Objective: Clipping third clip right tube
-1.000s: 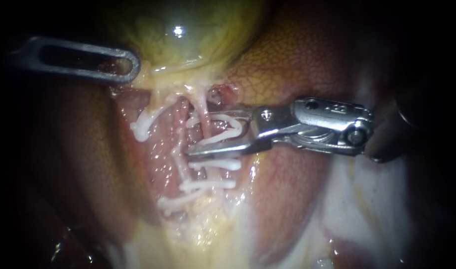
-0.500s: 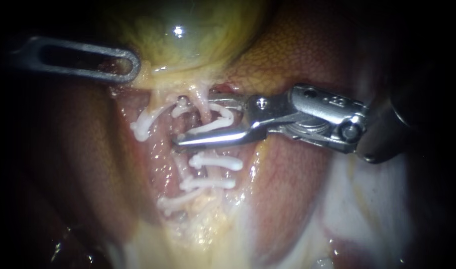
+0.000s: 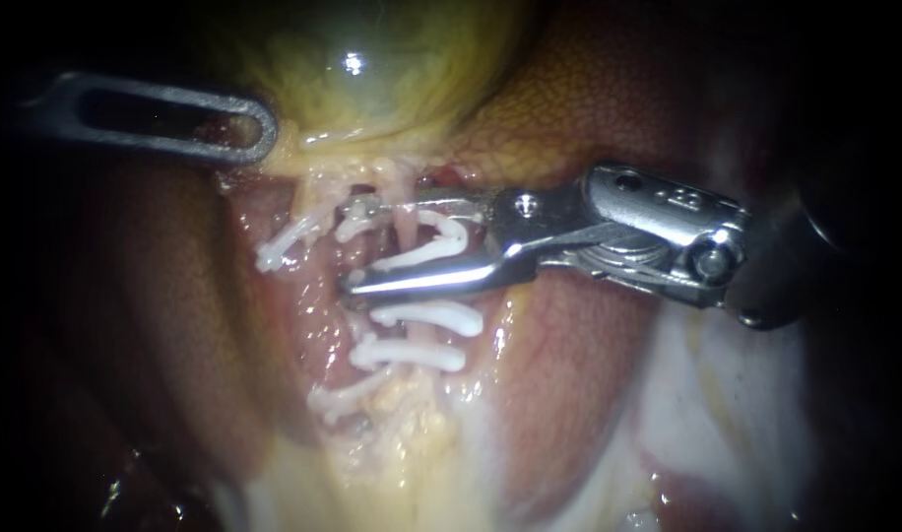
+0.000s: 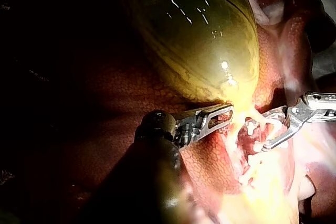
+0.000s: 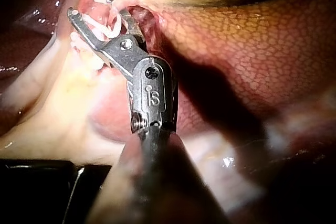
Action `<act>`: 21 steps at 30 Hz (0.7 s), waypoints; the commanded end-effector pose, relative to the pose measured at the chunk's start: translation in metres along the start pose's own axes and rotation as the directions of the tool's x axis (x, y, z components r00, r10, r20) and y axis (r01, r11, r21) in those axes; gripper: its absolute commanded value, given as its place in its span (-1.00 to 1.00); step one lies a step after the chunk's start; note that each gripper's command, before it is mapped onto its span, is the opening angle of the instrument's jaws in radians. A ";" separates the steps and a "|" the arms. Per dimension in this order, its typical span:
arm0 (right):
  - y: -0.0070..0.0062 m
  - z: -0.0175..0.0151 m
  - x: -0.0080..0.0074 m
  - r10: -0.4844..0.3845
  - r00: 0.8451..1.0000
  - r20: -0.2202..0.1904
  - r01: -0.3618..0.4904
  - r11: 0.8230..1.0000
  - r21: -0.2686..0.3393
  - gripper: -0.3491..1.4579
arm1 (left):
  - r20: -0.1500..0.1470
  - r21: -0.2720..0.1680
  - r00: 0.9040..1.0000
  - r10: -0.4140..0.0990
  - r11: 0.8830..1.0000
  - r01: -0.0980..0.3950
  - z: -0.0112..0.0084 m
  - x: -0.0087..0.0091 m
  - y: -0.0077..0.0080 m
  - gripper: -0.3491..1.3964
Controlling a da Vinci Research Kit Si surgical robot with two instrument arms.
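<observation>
Right instrument (image 3: 360, 246): shaft on the right, over bare mottled red-brown liver (image 3: 589, 108). That side was the only open room. Its tool was spread wide yet pinching an open white V-shaped plastic clip (image 3: 441, 236) between both jaws. The clip straddled the thin pale pink right tube (image 3: 404, 219), just near of the round yellow-green gallbladder (image 3: 372, 89).

Tight fit: the nearer jaw lay just beside the first set clip (image 3: 431, 317).

Count: two instruments, five white clips. One was in the tool, two were set on the right tube, and two left-side clips (image 3: 282, 246) sat apart. Overlap made that count shaky.

Left instrument (image 3: 259, 128): slotted steel tool, pressed together on the gallbladder's yellow near-left edge, second jaw hidden under the first. Both shafts were lost in the dark borders. Left tube was hard to make out.
</observation>
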 end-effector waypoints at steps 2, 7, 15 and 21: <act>0.0000 0.0000 0.0002 0.001 1.000 -0.010 -0.001 1.000 0.000 -0.27 | 0.000 0.000 1.000 0.000 1.000 0.000 0.0000 0.0000 0.0000 -1.00; 0.0001 0.0000 0.0005 -0.004 1.000 -0.022 0.004 1.000 0.000 -0.36 | 0.000 0.000 1.000 0.000 1.000 0.000 0.0000 0.0000 0.0000 -1.00; 0.0006 0.0002 0.0005 0.072 0.996 -0.044 -0.072 0.997 0.005 -0.60 | 0.000 0.000 1.000 0.000 1.000 0.000 0.0001 0.0000 0.0000 -1.00; 0.0007 0.0000 0.0004 0.101 0.994 -0.044 -0.101 0.995 0.008 -1.00 | 0.000 0.000 1.000 0.000 1.000 0.000 0.0001 0.0000 0.0000 -1.00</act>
